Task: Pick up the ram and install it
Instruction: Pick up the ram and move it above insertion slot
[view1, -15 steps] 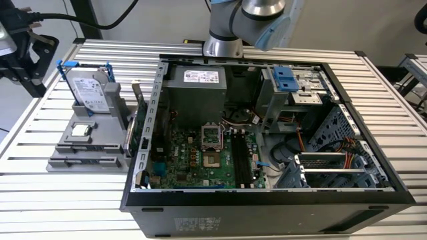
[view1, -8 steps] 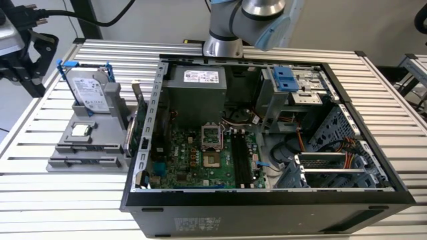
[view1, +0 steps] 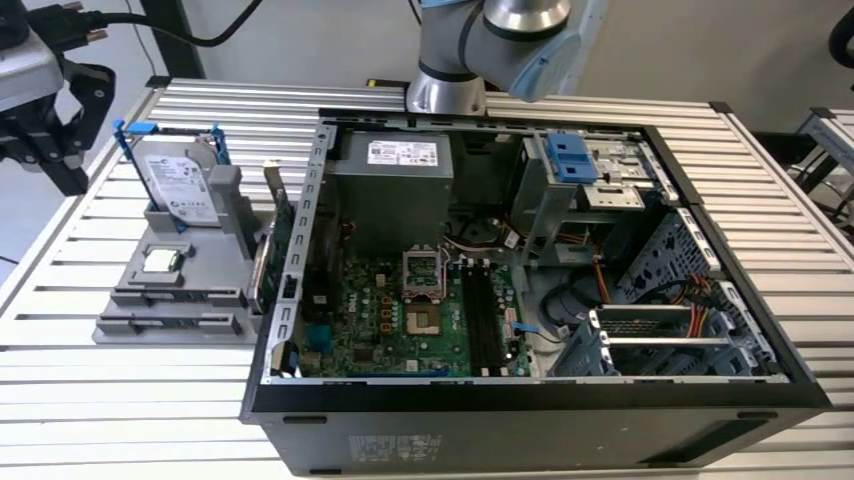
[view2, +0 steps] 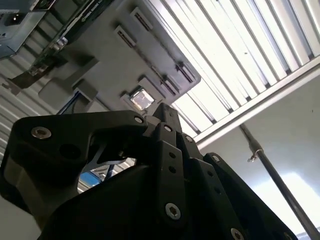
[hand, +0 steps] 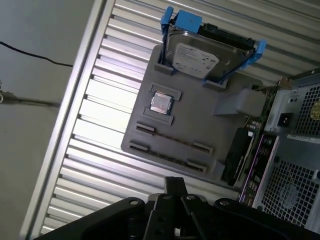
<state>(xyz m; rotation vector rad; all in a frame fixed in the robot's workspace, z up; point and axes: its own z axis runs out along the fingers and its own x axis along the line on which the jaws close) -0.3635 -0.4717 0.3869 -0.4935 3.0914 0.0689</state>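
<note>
Gripper (view1: 63, 172) hangs over the slatted metal table (view1: 134, 400) at the exterior view's left. Its fingers look pinched together on nothing, just beside the gray parts holder (hand: 200, 125) carrying the hard drive (hand: 195, 57) and a CPU chip (hand: 161, 103). Honestly can't pick out the ram. The long dark memory slots (view1: 489, 315) on the motherboard (view1: 380, 320), inside the open PC case (view1: 534, 405), sit well apart from the gripper. They run lengthwise toward the power supply (view1: 400, 170). Can't tell if a stick's seated there.

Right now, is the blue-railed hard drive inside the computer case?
No: the hard drive stands on the gray holder beside the computer case.
</note>
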